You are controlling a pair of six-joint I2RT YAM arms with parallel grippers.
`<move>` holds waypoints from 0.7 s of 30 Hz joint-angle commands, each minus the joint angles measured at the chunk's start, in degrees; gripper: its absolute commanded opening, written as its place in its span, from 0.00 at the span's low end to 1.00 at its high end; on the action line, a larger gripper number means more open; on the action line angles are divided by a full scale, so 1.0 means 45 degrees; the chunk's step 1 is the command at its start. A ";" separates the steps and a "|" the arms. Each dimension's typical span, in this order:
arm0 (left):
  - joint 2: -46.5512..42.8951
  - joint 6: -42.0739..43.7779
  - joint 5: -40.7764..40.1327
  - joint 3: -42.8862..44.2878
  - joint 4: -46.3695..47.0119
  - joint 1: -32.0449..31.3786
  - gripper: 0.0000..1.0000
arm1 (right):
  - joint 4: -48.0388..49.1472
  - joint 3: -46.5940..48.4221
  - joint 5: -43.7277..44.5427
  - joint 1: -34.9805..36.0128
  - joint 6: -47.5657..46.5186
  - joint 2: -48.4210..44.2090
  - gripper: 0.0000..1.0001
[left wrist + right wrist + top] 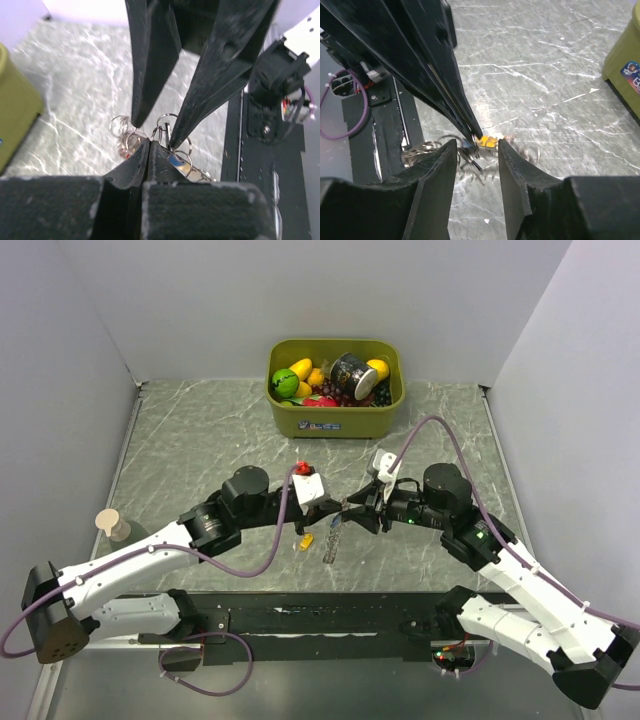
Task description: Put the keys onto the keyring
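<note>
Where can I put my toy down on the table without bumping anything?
Bare table lies between the green bin and the left wall, and again right of the bin. The middle is crowded: the left tool and right tool meet there over the keys.

Left gripper (150, 143) jaws pinched; right gripper (478, 146) jaws apart.

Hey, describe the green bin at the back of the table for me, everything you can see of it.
The green bin is an olive, plastic-looking tub, rectangular with rounded corners and a thick rim, open on top. It stands upright at the far middle of the marbled table, close to the back wall. A small blue-and-white sticker sits on its front wall. It is heaped with toy fruit and a dark tin that lies tilted. Only its contents and the table touch it.
</note>
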 commanded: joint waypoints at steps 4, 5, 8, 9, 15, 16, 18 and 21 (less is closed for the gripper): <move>-0.0578 -0.0131 -0.0203 -0.0060 0.1768 -0.0067 0.01 | 0.0505 -0.0037 0.0660 -0.0112 0.0143 -0.0650 0.34; -0.0598 -0.0131 -0.0203 -0.0059 0.1729 -0.0067 0.01 | 0.0486 -0.0037 0.0719 -0.0132 0.0163 -0.0690 0.32; -0.0637 -0.0033 -0.0300 -0.0040 0.1690 -0.0087 0.01 | 0.0427 -0.0154 0.0739 -0.0132 0.0182 -0.0788 0.24; -0.0637 -0.0014 -0.0320 -0.0059 0.1670 -0.0068 0.01 | 0.0427 -0.0174 0.0701 -0.0132 0.0163 -0.0807 0.23; -0.0851 0.0065 -0.0594 -0.0176 0.1787 -0.0067 0.01 | 0.0388 -0.0311 0.0641 -0.0151 0.0260 -0.0788 0.13; -0.0929 0.0065 -0.0613 -0.0196 0.1826 -0.0087 0.01 | 0.0368 -0.0330 0.0622 -0.0132 0.0280 -0.0749 0.13; -0.1027 0.0084 -0.0691 -0.0254 0.1885 -0.0067 0.01 | 0.0368 -0.0350 0.0583 -0.0151 0.0299 -0.0671 0.13; -0.1222 0.0123 -0.0769 -0.0313 0.2002 -0.0067 0.01 | 0.0349 -0.0447 0.0485 -0.0151 0.0299 -0.0593 0.13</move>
